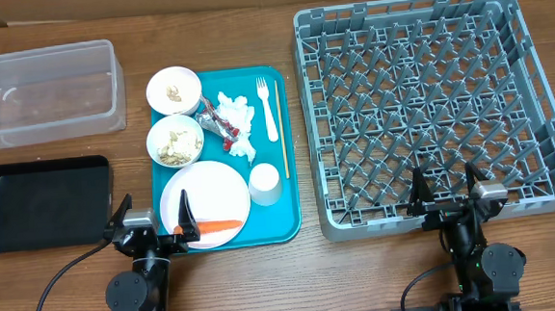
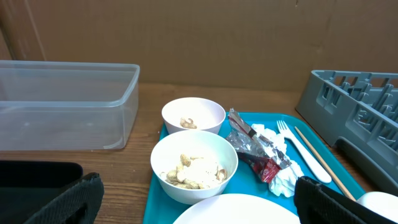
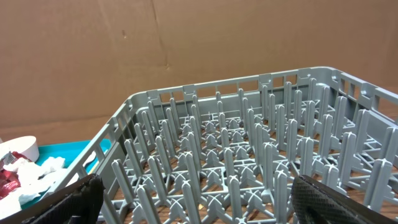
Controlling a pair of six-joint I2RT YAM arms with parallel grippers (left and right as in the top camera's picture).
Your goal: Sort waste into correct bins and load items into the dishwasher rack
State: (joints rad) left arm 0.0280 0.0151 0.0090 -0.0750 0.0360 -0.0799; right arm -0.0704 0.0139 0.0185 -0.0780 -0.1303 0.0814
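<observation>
The left gripper (image 1: 153,215) stands spread wide at the near left corner of the teal tray (image 1: 288,222), one finger (image 1: 185,215) over the rim of the white plate (image 1: 214,193) and holding nothing. The right gripper (image 1: 445,192) is equally wide and empty, at the near wall of the grey rack (image 1: 394,9), which sits just right of the tray. On the tray, the orange carrot (image 1: 222,224) lies on the plate's near edge, with the small cup (image 1: 264,183) just to its right. Behind them are two bowls (image 1: 174,141) (image 1: 174,89) holding beige scraps (image 2: 193,171). The crumpled napkins (image 1: 244,130) and the red-and-silver wrapper (image 1: 219,120) follow, its print too creased to read. The fork (image 1: 268,108) and the wooden stick (image 1: 284,147) lie along the tray's right side. Left of the tray sit the black tray (image 1: 39,204), nearer, and the clear tub (image 1: 40,52), farther back.
</observation>
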